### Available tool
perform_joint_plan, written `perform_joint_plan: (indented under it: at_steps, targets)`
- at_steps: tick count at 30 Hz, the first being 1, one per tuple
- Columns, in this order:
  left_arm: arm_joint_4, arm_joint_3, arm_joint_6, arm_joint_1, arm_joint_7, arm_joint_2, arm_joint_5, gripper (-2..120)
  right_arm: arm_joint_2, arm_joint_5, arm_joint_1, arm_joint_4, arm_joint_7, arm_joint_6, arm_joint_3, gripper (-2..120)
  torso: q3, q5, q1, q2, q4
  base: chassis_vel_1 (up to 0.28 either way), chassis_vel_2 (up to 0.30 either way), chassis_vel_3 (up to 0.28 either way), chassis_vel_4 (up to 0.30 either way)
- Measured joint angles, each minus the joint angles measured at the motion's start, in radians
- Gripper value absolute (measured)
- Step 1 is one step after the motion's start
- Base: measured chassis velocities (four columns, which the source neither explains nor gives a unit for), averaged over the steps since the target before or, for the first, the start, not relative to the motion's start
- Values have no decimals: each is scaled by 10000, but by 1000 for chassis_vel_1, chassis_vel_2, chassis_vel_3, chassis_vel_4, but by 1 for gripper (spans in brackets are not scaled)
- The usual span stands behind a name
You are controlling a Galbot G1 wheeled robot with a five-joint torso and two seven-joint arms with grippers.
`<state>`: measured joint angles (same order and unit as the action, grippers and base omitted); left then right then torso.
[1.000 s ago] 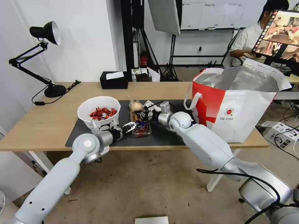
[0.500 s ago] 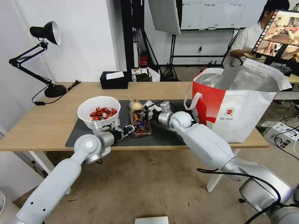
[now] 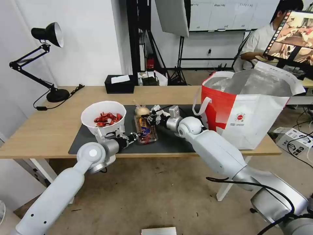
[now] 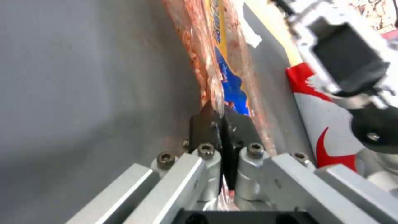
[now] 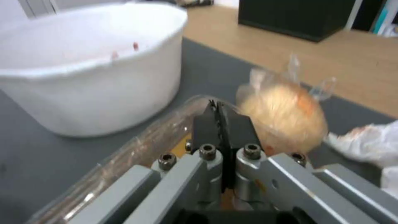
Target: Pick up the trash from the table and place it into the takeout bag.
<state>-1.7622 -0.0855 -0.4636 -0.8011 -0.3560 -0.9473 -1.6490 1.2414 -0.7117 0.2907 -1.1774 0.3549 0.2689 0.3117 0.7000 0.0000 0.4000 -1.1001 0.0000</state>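
The clear plastic tray (image 3: 145,130) with red bits lies on the table's dark mat (image 3: 176,143), held at both ends. My left gripper (image 3: 133,136) is shut on its near left edge, seen close up in the left wrist view (image 4: 217,112). My right gripper (image 3: 150,118) is shut on its far rim (image 5: 216,109). The white bowl (image 3: 103,117) of red shell scraps stands just left of the tray. A beige lump (image 3: 142,111) and a crumpled tissue (image 5: 369,143) lie beyond the tray. The takeout bag (image 3: 247,111) stands open at the right.
A black tissue box (image 3: 119,84) sits at the table's back edge, and a black desk lamp (image 3: 49,65) at the far left. The light-wood table (image 3: 42,130) has bare room left of the mat. The bag's strap handle (image 3: 199,106) hangs toward the mat.
The left gripper has shut on the tray, the right gripper has risen slightly, still shut on the tray, and the tray has moved a little left. The bowl and bag have not moved.
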Motion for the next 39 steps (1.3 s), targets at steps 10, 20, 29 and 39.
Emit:
perform_joint_plan:
  at_steps: [10, 20, 29, 39]
  targets:
    - [-925, -742, 387, -663, 190, 66, -49, 0, -1320, -1238, 1563, -3545, -2954, -1673, -543, 0, -1, 2, -1, 0, 1, 0, 0, 0, 0]
    - [-1594, -1222, 542, -1034, 353, 400, -84, 0, -2967, -691, 4318, -6549, -5376, -2710, -1712, 0, -1, 0, -1, 0, 1, 0, 0, 0, 0]
    - [-2278, -1594, 1117, -561, 1037, 1058, 21, 0, -3931, 1109, 10403, -9823, -5531, -3020, -5292, 25, -3, -2, -2, -1, -1, 0, 0, 0, 0]
    - [-2247, -341, 1761, 1469, 2428, 1304, 1135, 0, -2487, 3274, 14539, -10041, -4708, -4686, -6970, 61, -2, 0, -2, 0, -1, 0, 0, 0, 0]
